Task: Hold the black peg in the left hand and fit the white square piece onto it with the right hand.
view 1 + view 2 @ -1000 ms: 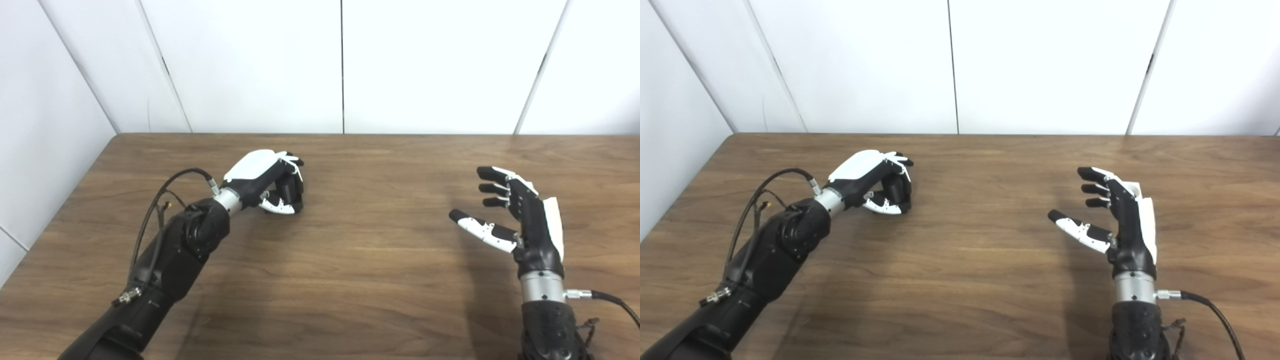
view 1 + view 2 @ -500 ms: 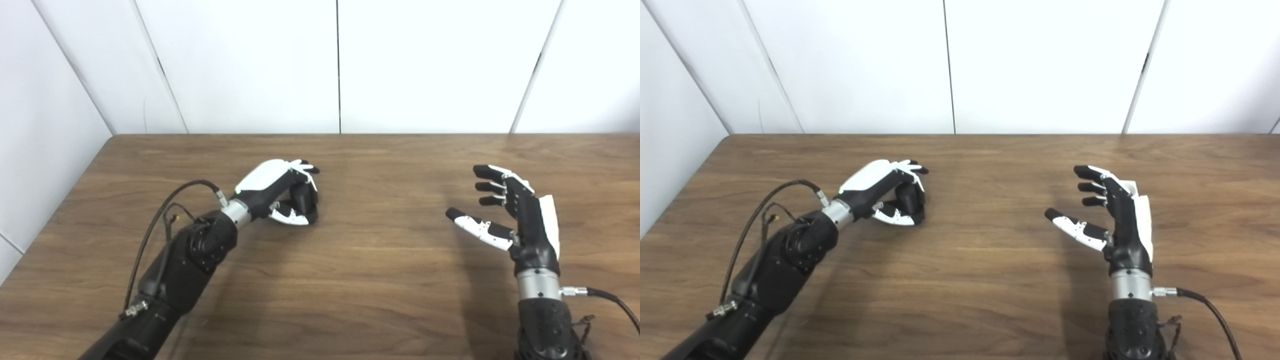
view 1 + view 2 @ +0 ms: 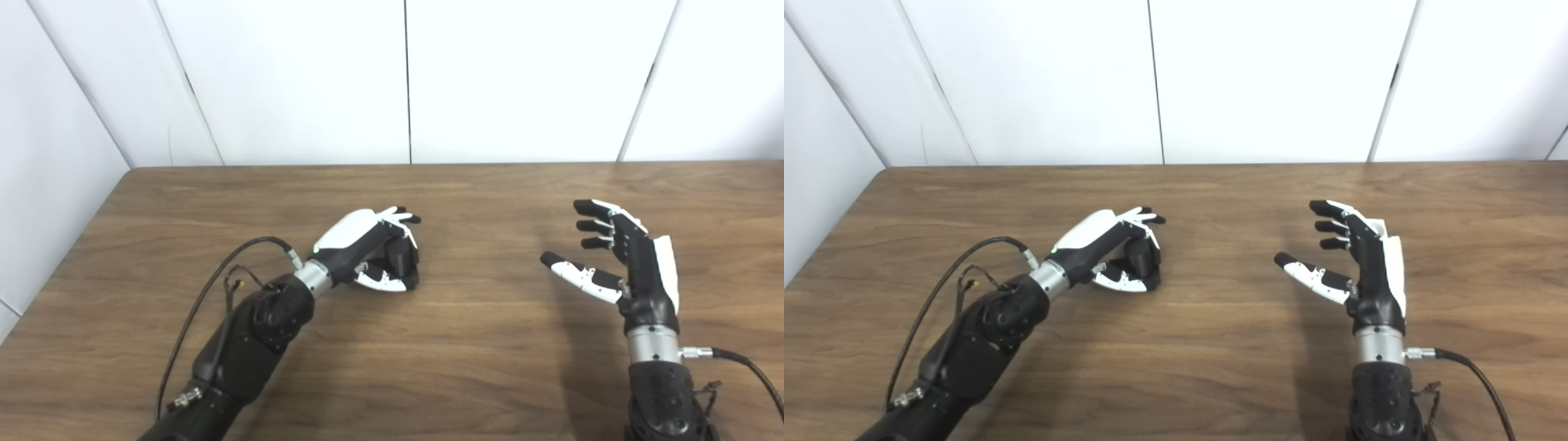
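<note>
In the left eye view, my left hand [image 3: 373,248] wraps the black peg [image 3: 399,257] low over the table [image 3: 465,343]. In the right eye view, my right hand [image 3: 1356,260] hangs spread and empty; the white square piece shows partly behind it.

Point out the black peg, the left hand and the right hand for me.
black peg [image 3: 399,256], left eye view, its round side.
left hand [image 3: 373,248], left eye view, its knuckle area.
right hand [image 3: 1373,264], right eye view, its palm.
</note>
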Available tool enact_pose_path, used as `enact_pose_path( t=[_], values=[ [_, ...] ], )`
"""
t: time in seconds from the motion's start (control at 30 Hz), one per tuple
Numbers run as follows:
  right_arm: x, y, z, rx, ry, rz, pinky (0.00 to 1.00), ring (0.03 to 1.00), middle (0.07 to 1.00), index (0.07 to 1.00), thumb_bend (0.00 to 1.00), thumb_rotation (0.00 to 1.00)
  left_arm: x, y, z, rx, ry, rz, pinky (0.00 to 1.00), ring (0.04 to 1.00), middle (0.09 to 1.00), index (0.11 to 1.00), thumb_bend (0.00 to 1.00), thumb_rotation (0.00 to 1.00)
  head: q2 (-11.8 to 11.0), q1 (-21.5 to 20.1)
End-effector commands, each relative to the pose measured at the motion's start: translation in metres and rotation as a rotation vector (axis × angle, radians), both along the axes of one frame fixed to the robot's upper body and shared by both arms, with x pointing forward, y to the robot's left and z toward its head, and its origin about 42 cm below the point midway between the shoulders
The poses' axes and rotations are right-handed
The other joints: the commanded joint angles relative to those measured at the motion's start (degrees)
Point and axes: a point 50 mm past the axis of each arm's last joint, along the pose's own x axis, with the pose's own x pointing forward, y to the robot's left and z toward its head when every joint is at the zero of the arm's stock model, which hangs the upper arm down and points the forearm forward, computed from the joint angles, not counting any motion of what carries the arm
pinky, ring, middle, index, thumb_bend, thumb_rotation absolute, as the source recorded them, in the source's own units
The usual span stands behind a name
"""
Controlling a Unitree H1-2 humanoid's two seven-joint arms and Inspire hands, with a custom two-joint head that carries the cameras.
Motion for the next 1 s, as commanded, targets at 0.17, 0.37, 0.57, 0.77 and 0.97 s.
enact_pose_path(
  t=[0.17, 0.37, 0.57, 0.77, 0.97],
  values=[
    [0.006, 0.006, 0.025, 0.003, -0.096, -0.008, 0.63, 0.714, 0.758, 0.712, 0.7, 0.13, -0.009, -0.021, -0.004, -0.004, -0.007, -0.053, 0.98, 0.998, 0.917, 0.492, 0.52, 0.07, 0.16, -0.54],
    [0.005, 0.005, 0.026, -0.005, -0.106, -0.01, 0.62, 0.711, 0.755, 0.71, 0.7, 0.12, -0.016, -0.034, -0.009, -0.035, 0.008, -0.074, 0.99, 0.998, 0.917, 0.492, 0.52, 0.07, 0.27, -0.97],
    [0.005, 0.005, 0.027, 0.004, -0.107, -0.012, 0.61, 0.712, 0.754, 0.705, 0.7, 0.12, -0.023, -0.048, -0.014, -0.046, 0.021, -0.087, 1.0, 0.999, 0.917, 0.492, 0.52, 0.07, 0.42, -1.22],
    [0.005, 0.004, 0.028, 0.007, -0.111, -0.012, 0.61, 0.71, 0.752, 0.703, 0.7, 0.12, -0.028, -0.057, -0.021, -0.064, 0.02, -0.105, 1.0, 1.0, 0.914, 0.492, 0.52, 0.07, 0.66, -1.64],
    [0.005, 0.002, 0.029, 0.0, -0.112, -0.016, 0.61, 0.707, 0.748, 0.701, 0.71, 0.13, -0.027, -0.056, -0.022, -0.058, 0.019, -0.083, 1.0, 1.0, 0.917, 0.494, 0.52, 0.07, 0.82, -1.75]
  ],
)
